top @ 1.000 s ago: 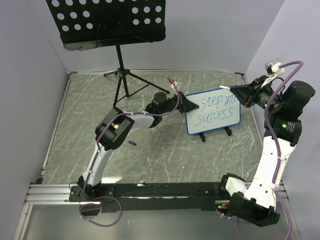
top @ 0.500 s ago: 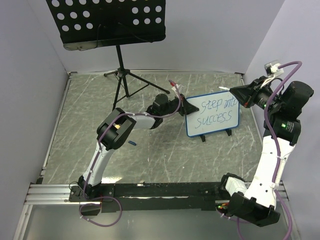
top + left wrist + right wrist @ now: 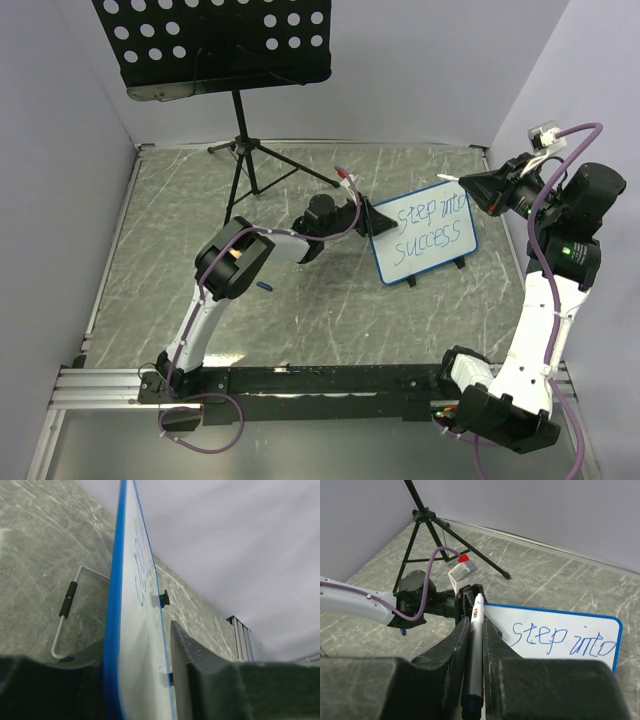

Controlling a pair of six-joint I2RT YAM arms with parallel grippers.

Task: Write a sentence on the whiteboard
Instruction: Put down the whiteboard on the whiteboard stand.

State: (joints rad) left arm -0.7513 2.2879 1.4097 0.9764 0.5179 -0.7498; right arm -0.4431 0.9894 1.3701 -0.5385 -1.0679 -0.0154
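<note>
The whiteboard (image 3: 428,233), white with a thin blue frame, stands tilted on the table at centre right. It carries the sentence (image 3: 432,225) in blue marker, "step into" over "success". My left gripper (image 3: 372,216) is opening around the board's left edge; the left wrist view shows the blue frame (image 3: 113,630) edge-on between my fingers (image 3: 192,670). My right gripper (image 3: 474,184) hovers above the board's upper right corner, shut on a white marker (image 3: 474,655) lying along the jaws. The board (image 3: 555,635) lies below it in the right wrist view.
A black perforated music stand (image 3: 215,45) on a tripod (image 3: 245,150) stands at the back left. A small dark blue cap (image 3: 264,286) lies on the table near my left arm. A wire board stand (image 3: 67,611) shows behind the board. Walls close in left, back and right.
The whiteboard has swung in my left gripper: its left edge shifted slightly down and it now sits more tilted, right side higher. My right gripper has barely moved.
</note>
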